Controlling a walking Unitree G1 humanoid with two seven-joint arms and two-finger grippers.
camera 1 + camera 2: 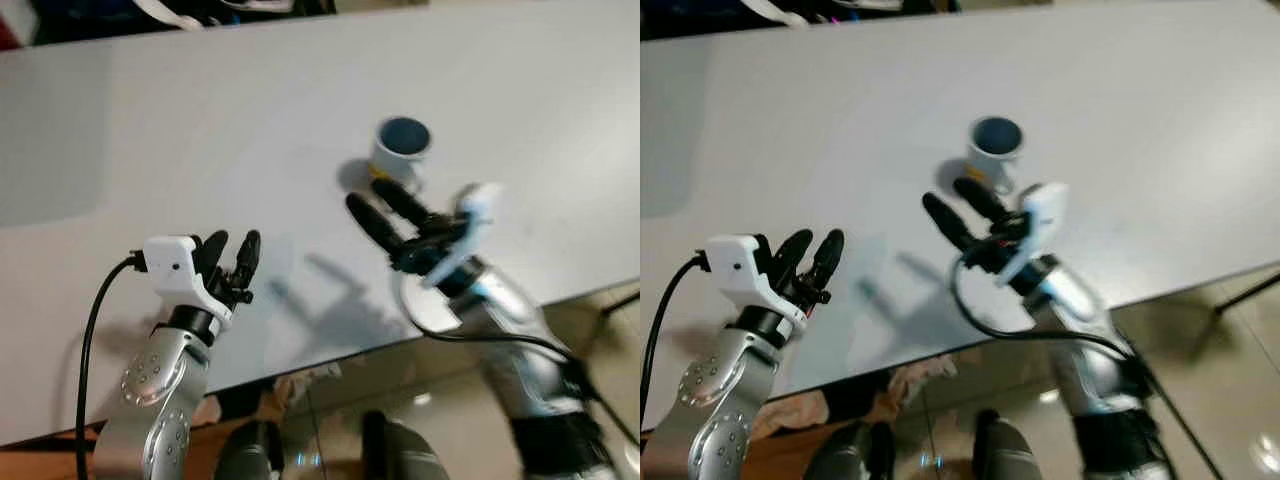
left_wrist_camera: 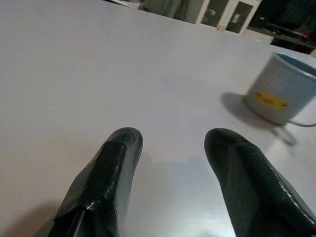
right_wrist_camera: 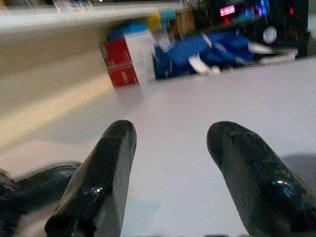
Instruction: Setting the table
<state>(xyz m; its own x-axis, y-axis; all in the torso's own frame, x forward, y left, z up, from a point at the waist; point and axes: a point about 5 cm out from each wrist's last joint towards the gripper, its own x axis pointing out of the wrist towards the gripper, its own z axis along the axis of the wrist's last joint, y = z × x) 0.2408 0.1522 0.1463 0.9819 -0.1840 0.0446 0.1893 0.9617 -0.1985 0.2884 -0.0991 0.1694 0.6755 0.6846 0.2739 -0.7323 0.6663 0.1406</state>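
Observation:
A pale grey-blue mug with a dark blue inside and a yellow label stands upright on the white table, right of centre. My right gripper hovers just in front of the mug, open, with nothing between its fingers. My left gripper is held over the table's near edge at the left, open and empty too. In the left wrist view the mug stands apart beyond the two black fingers. The right wrist view looks across the bare tabletop.
The table's near edge runs diagonally in front of me, with tiled floor below it. Past the table's far side are a red and white box and blue cloth. White cabinets stand beyond the table.

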